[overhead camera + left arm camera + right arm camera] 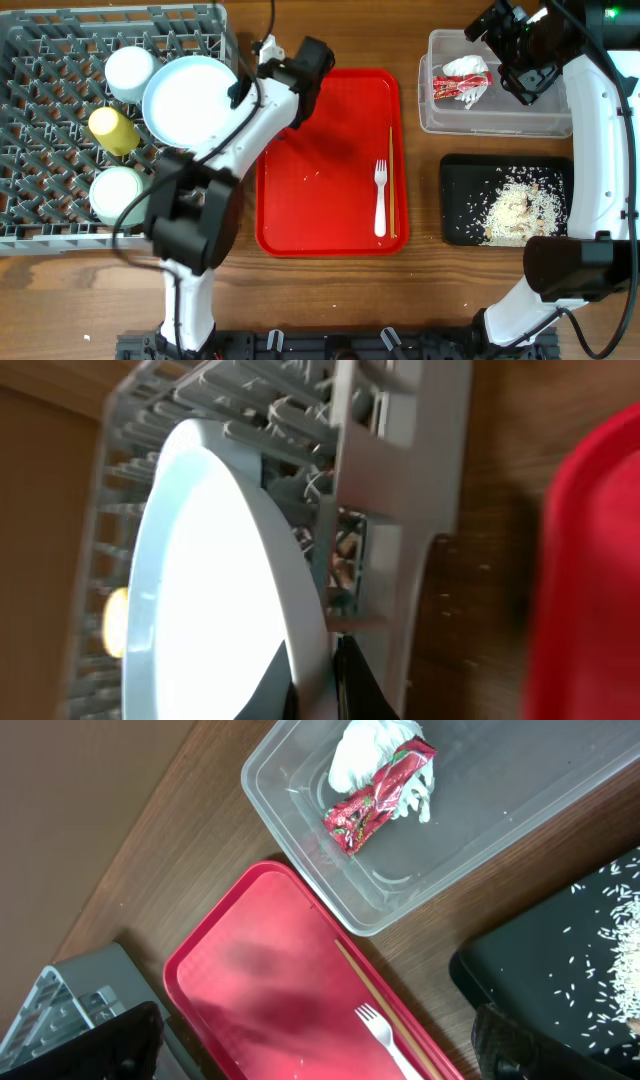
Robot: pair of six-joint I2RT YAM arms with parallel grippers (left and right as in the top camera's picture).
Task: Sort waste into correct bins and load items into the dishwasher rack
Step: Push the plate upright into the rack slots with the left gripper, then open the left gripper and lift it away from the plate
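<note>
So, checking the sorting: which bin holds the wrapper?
The clear tub, with the red-and-white wrapper inside it; the black tray holds only the rice scraps.

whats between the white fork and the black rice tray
In the overhead view, the wooden chopsticks lie just beside the white fork, then the rim of the red tray and a bare strip of table before the black tray.

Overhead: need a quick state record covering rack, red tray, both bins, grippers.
rack: yellow cup, light blue bowl, pale green bowl
red tray: white fork, chopsticks
clear tub: red-and-white wrapper
black tray: rice scraps
left gripper: shut on white plate rim, plate above rack
right gripper: open, near clear tub
</note>
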